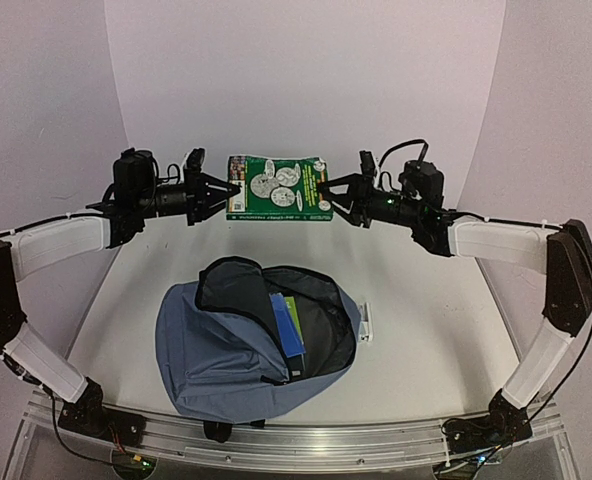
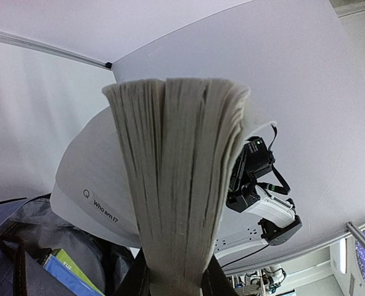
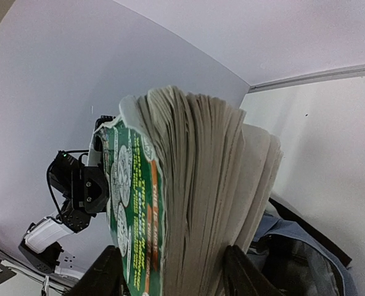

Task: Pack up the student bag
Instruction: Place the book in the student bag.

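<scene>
While the left gripper [image 1: 231, 190] pinches its edge, the book [image 1: 276, 187] hangs clear.

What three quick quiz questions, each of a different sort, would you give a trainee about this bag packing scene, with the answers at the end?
1. True or false: the student bag is zipped shut.
2. Where is the green book? A: inside the bag. B: in the air, between the left gripper and the right gripper. C: lying beside the bag.
3. What colour is the notebook that sticks out of the bag's opening?
Key: 1 false, its main compartment gapes open. 2 B. 3 blue.
</scene>
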